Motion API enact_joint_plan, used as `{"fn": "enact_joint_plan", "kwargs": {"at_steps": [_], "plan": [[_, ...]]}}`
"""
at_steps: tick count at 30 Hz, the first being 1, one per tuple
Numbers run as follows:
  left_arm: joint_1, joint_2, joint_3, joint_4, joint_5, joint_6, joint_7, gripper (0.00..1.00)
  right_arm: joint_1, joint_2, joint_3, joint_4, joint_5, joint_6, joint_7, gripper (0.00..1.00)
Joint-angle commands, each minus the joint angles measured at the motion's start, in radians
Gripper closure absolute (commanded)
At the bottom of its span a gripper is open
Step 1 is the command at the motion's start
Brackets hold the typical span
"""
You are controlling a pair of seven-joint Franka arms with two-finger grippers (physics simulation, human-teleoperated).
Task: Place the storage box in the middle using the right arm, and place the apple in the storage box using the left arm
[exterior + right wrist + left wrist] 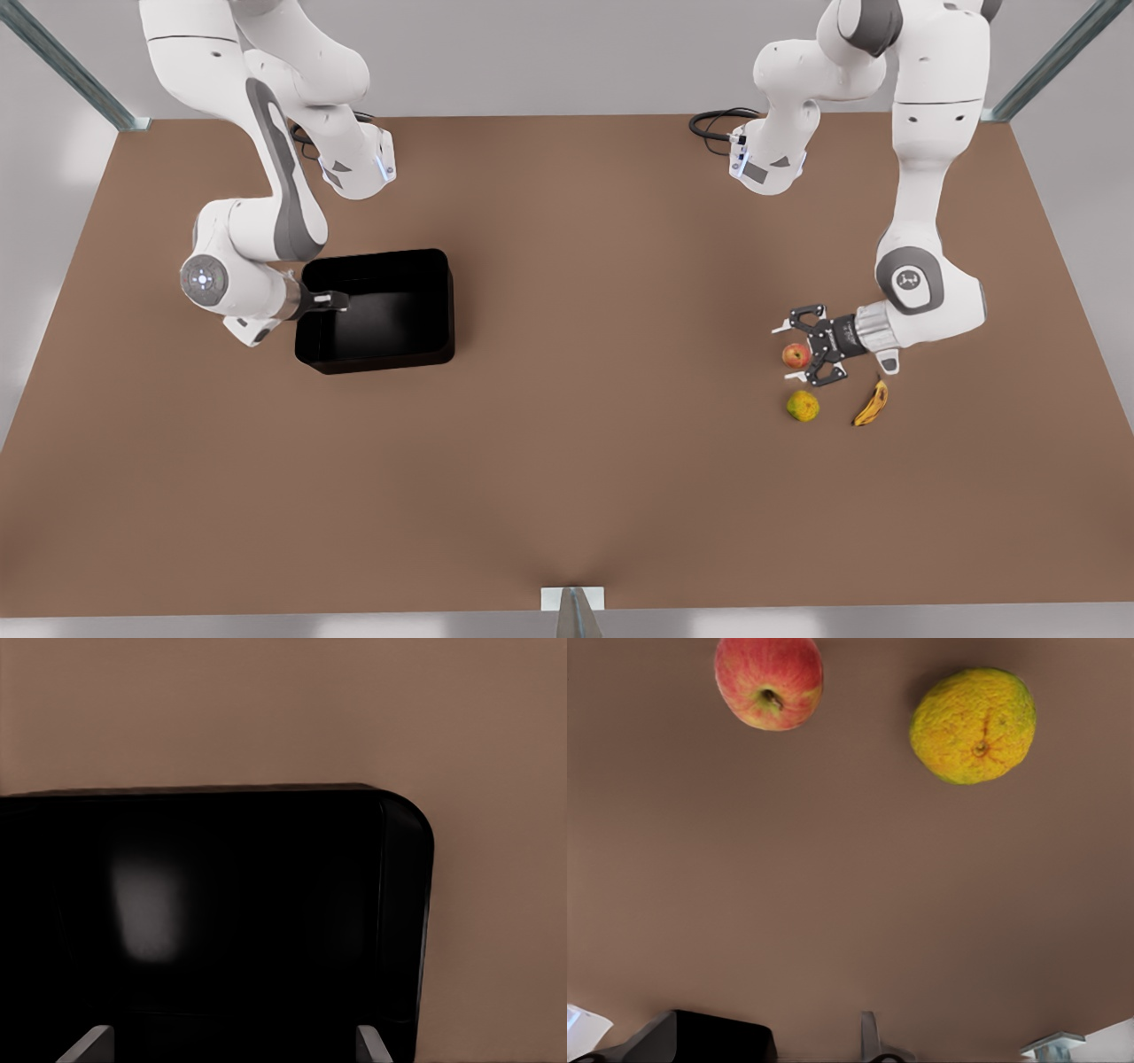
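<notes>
Here left tool (785,353) straddles apple (796,355); right tool (332,301) at storage box (416,266).

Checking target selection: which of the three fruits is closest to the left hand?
The red apple. It sits right by the open fingers of the left hand, while the yellow-green fruit and the banana lie farther off.

The bench (567,496) is a flat, matt brown top, smooth and without grain; the storage box (425,306) looks like black plastic, its inner wall giving a soft sheen; the apple (769,680) has smooth, faintly glossy red skin with a yellowish patch; the round yellow-green fruit (974,725) is dimpled and rough; the banana (872,404) is dull yellow with brown spots; the arms' shells (930,133) are smooth white plastic with grey joints.
</notes>
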Motion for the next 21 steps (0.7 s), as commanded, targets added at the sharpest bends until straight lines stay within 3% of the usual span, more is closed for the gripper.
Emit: {"fn": "enact_joint_plan", "kwargs": {"at_steps": [1,4,14,21], "plan": [[-0.001,-0.003,0.0,-0.001,-0.043,-0.007,0.002,0.0,-0.037,-0.002,0.0,-0.004,0.0,0.003,-0.002,0.0],[-0.001,0.022,0.029,-0.001,-0.053,-0.007,0.045,0.0,-0.126,-0.007,-0.002,-0.031,-0.005,0.003,-0.139,0.0],[0.019,0.102,0.051,-0.042,-0.141,0.018,0.194,0.0,-0.157,-0.003,-0.002,-0.137,-0.026,0.11,-0.16,0.0],[0.09,0.185,0.089,-0.034,-0.34,-0.108,0.305,0.0,-0.182,0.001,-0.002,-0.2,-0.026,0.162,-0.18,0.0]]}}
